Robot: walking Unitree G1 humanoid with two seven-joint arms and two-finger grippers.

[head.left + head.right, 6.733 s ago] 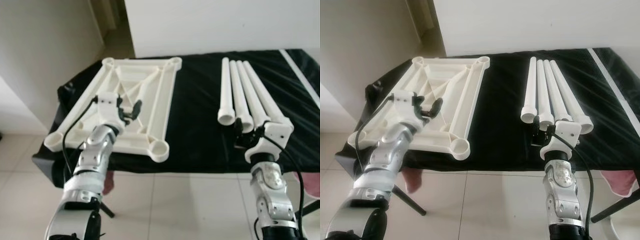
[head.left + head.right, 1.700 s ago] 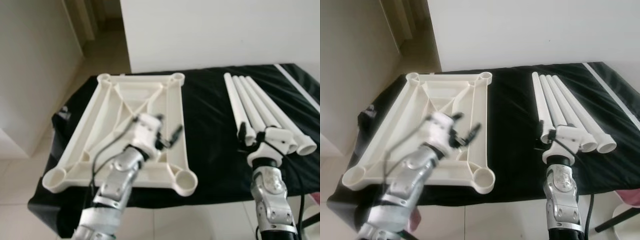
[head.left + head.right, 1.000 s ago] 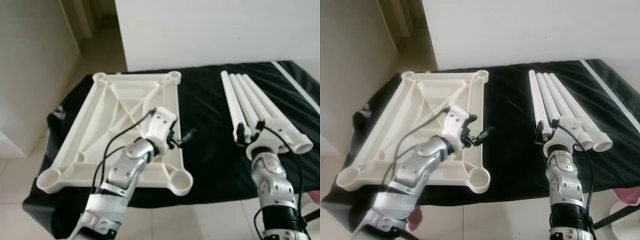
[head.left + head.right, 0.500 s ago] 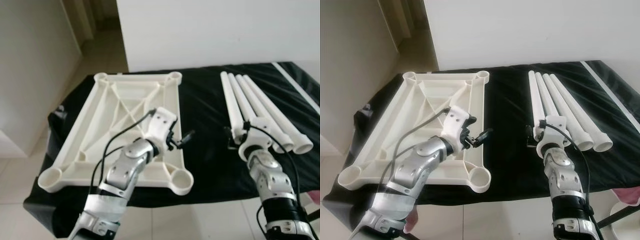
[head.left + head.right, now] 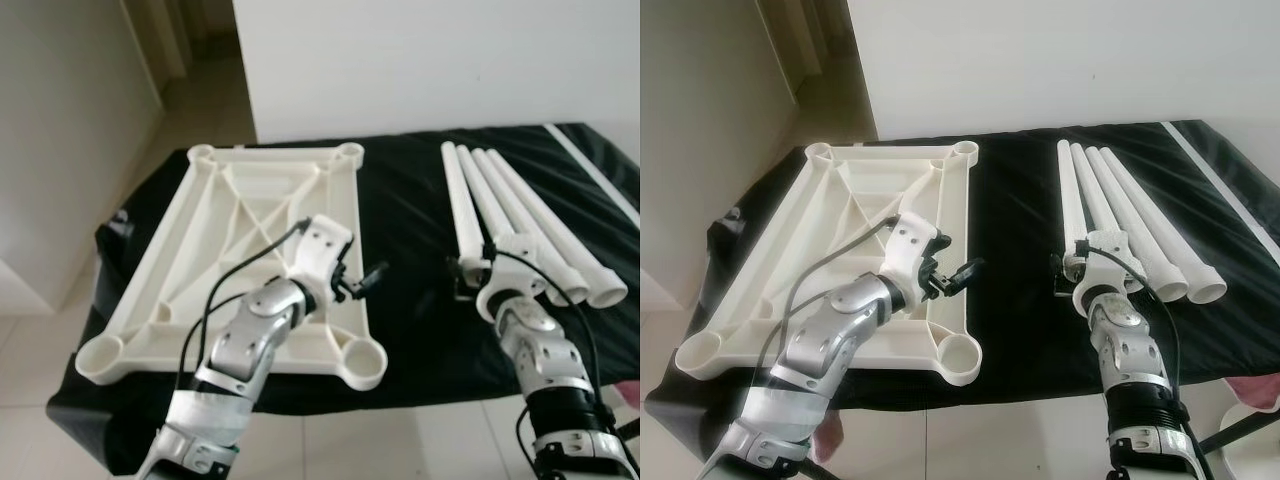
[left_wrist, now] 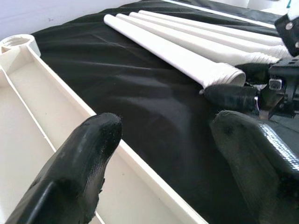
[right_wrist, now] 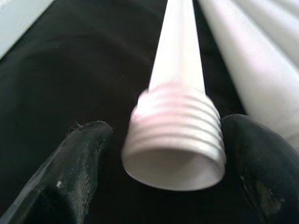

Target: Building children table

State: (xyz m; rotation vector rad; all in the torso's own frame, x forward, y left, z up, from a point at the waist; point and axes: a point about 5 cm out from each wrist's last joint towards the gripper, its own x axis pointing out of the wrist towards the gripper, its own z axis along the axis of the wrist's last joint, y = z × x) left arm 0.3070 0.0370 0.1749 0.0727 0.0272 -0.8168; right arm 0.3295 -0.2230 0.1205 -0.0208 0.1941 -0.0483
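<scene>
Black-draped desk (image 5: pixel 410 215). Upturned white tabletop (image 5: pixel 250 240) lies under the left hand (image 6: pixel 159 140), fingers wide open, holding nothing, at the frame's inner edge. Four white legs (image 5: pixel 510 215) lie ahead of the right hand (image 7: pixel 173 154); its open fingers straddle the innermost leg's threaded end (image 7: pixel 175 140), not clamped.

Both silver arms reach forward over the black-draped surface (image 5: pixel 410 250). The left hand (image 5: pixel 362 280) hovers at the tabletop frame's (image 5: pixel 200 250) right rail, fingers spread, pointing toward the legs. The right hand (image 7: pixel 159 154) sits at the threaded end of the leftmost leg (image 5: pixel 458 200), its fingers (image 7: pixel 79 154) parted either side, not gripping.
</scene>
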